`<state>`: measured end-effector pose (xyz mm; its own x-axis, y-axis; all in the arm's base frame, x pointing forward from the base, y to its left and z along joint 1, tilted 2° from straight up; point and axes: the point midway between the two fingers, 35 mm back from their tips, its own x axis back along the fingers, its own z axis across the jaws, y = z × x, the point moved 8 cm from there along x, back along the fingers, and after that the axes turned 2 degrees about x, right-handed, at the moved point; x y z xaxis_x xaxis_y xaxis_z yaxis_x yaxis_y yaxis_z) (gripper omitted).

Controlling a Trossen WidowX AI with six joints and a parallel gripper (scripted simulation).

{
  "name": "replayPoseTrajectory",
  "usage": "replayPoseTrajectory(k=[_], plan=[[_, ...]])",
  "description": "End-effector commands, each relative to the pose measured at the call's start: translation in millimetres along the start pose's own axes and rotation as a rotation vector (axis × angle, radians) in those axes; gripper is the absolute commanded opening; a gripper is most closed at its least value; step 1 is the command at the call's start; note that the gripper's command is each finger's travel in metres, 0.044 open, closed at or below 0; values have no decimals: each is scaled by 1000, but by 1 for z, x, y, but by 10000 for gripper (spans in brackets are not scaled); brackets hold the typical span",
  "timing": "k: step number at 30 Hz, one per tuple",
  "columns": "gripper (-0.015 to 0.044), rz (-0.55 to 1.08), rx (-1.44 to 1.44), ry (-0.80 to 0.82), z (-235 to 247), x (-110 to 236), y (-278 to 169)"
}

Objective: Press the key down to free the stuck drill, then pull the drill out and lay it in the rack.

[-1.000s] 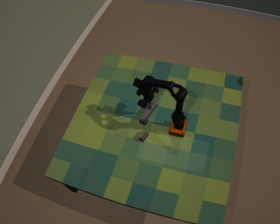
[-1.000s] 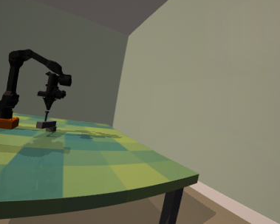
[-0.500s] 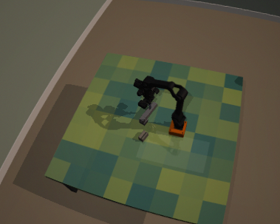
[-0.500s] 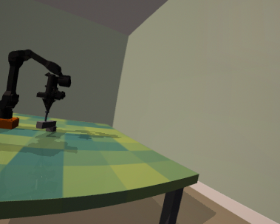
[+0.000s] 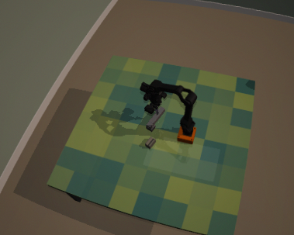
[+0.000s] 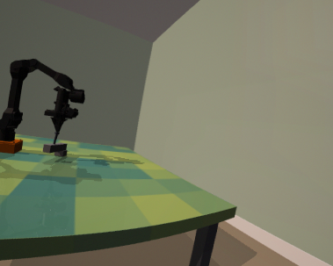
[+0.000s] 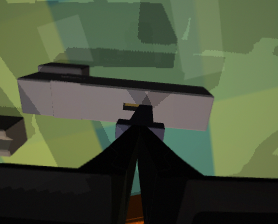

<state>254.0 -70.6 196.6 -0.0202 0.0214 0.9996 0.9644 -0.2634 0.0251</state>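
Observation:
A long grey block (image 5: 156,119) (image 6: 54,147) (image 7: 87,98) lies on the table, with a small brass-coloured inlay (image 7: 130,106) in its top. A thin dark stem (image 6: 55,138) (image 7: 145,113) stands up at the block, near the inlay. I cannot tell whether it is the drill or the key. My gripper (image 6: 57,132) (image 7: 138,132) is shut, with its fingertips directly over or at the stem's top; contact is unclear. The fingers hide part of the stem. A small grooved block (image 5: 150,143) (image 7: 12,136), apparently the rack, lies beyond the long block's end.
A small dark block (image 7: 64,69) adjoins the long block's far side near its left end. A purplish piece (image 7: 157,131) sits on its near side, partly behind the fingers. The arm's orange base (image 5: 186,135) (image 6: 5,146) stands on the patchwork table (image 5: 137,205) (image 6: 116,205).

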Motion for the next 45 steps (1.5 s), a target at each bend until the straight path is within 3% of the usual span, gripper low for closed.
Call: replayPoseTrajectory(k=[1,45], plan=[[0,25,-4,-3,0,-9,-1],[0,25,-4,-3,-1,-23,-8]])
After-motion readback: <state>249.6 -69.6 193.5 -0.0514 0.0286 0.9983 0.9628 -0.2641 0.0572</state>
